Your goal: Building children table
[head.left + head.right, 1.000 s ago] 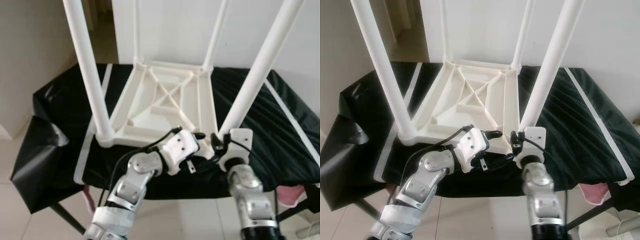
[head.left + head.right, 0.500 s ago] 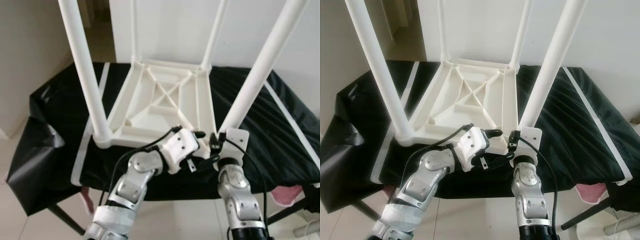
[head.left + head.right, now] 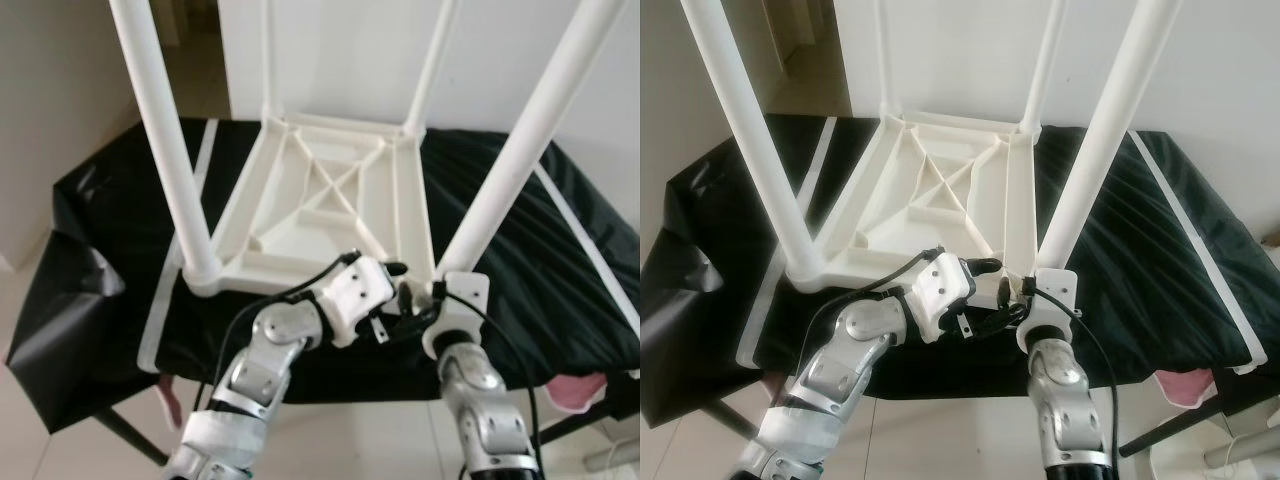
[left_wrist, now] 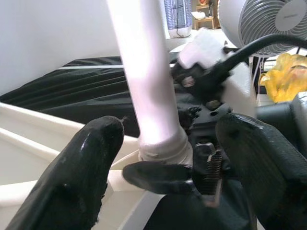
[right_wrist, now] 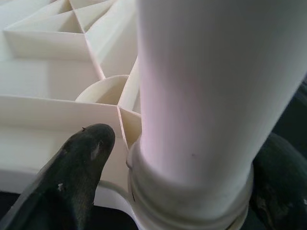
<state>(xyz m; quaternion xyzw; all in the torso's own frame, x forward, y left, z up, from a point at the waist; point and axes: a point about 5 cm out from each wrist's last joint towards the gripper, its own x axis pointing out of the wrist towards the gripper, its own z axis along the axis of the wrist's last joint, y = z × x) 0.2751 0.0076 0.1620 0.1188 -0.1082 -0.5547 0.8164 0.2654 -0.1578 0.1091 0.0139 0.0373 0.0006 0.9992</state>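
Note:
A white children's table (image 3: 330,200) lies upside down on a black-covered tabletop (image 3: 120,220), with its legs pointing up. Both grippers are at the base of the near right leg (image 3: 520,160). My left gripper (image 4: 177,158) is open, and its two black fingers (image 4: 91,172) straddle the leg's collar (image 4: 163,143) without touching it. My right gripper (image 5: 187,167) comes in from the other side. It has a finger (image 5: 81,163) on each side of the same collar and is still open around the leg. The two wrists (image 3: 400,295) almost touch.
The black cover (image 3: 1160,240) has white tape stripes and hangs over the near edge. A pink item (image 3: 572,392) lies on the floor at lower right. A fan (image 4: 268,24) and a yellow bag (image 4: 288,72) stand beyond the table. A white wall is close behind.
My right gripper has slid left, closer to the leg's base and the left gripper. The head view has shifted slightly. The left arm has hardly moved.

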